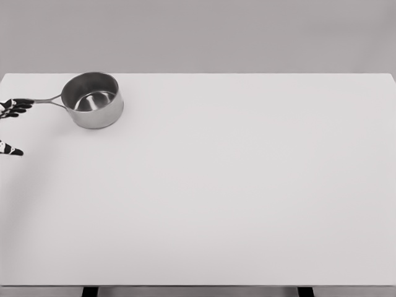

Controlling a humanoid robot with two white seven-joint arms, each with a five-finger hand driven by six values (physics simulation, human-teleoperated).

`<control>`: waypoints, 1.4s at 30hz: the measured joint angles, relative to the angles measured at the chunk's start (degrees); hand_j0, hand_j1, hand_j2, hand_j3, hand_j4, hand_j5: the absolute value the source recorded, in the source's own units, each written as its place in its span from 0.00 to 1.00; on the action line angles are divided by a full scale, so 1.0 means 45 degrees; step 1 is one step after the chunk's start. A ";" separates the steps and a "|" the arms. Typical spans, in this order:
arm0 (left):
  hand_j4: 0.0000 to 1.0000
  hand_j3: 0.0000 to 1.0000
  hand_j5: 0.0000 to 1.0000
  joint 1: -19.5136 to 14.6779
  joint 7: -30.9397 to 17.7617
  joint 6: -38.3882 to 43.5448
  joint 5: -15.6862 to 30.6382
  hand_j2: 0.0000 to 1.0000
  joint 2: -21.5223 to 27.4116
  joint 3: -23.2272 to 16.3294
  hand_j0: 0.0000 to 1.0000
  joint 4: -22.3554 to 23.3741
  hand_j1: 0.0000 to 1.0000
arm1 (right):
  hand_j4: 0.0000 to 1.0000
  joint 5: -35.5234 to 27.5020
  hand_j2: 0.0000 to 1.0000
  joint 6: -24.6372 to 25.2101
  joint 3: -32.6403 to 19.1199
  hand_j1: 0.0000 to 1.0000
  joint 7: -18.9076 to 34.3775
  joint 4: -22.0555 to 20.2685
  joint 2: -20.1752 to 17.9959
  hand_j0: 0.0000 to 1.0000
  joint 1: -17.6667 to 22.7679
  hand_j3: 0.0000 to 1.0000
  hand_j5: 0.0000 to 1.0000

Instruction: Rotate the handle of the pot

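A steel saucepan (93,99) stands on the white table (235,185) at the far left. Its thin handle (48,100) points left, toward the picture's edge. My left hand (22,127) enters at the left edge. Its dark fingers (15,106) lie at the handle's outer end, and the thumb (11,150) is spread well below them, toward the table's front. The hand is open and nothing is clasped in it. I cannot tell whether the fingers touch the handle tip. Most of the hand and its arm are out of frame.
The table's far edge (198,73) runs just behind the saucepan. Its front edge (198,285) shows at the bottom, with two dark legs below.
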 measured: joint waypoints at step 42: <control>1.00 1.00 1.00 -0.1368 -0.0001 -0.0131 -0.1533 1.00 -0.1520 0.0037 1.00 0.1530 1.00 | 1.00 0.0000 1.00 0.0000 0.0000 1.00 0.0000 0.0000 0.0000 1.00 0.0000 1.00 1.00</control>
